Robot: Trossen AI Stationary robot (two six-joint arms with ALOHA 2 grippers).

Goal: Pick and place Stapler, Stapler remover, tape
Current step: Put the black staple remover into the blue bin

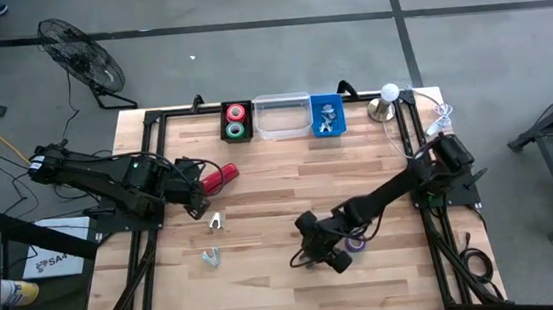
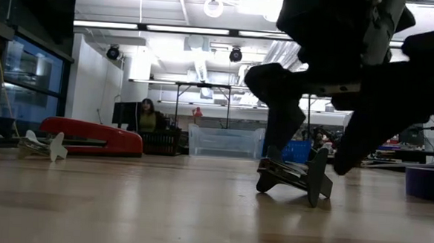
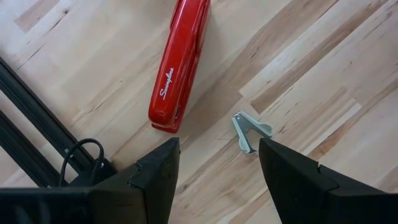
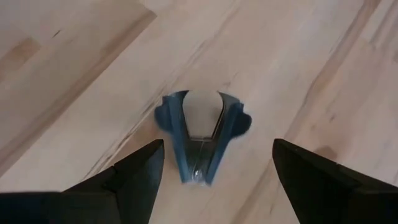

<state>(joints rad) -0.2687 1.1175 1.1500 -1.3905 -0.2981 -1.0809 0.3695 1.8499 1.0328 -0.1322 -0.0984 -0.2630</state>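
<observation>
Two tape rolls (image 1: 236, 119) in black bin (image 1: 238, 135); blue bin (image 1: 325, 102): removers | both tools spread wide, empty

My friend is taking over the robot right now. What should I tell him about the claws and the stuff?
Left claw: open, empty, near the red stapler and a pale staple remover.
Right claw: open, empty, right over a blue staple remover on the table.
Another pale remover lies on the table; a purple tape roll sits by the right arm.
Done: tape rolls in the black bin, removers in the blue bin.
Left: the stapler, three removers and the purple tape.
</observation>
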